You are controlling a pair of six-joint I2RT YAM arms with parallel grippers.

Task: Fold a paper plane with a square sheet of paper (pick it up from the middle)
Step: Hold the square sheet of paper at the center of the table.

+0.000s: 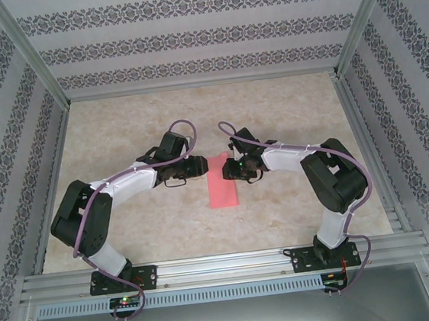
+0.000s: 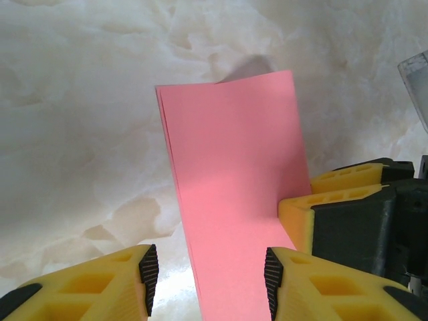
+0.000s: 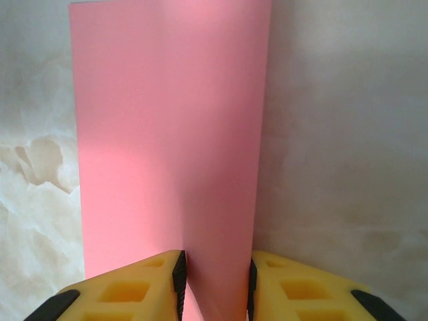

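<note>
On the marble table [image 1: 168,227], the folded pink paper [image 1: 222,186] lies ungripped between both arms' parted jaws.

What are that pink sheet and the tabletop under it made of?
Sheet: thin matte paper, judging by its crisp fold and layered edges. Tabletop: looks like beige marble, veined and slightly glossy, though it may be a printed laminate.

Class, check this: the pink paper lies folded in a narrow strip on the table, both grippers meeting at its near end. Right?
Wrong end. The left gripper and right gripper meet at the far end of the paper; the top external view shows it.
</note>
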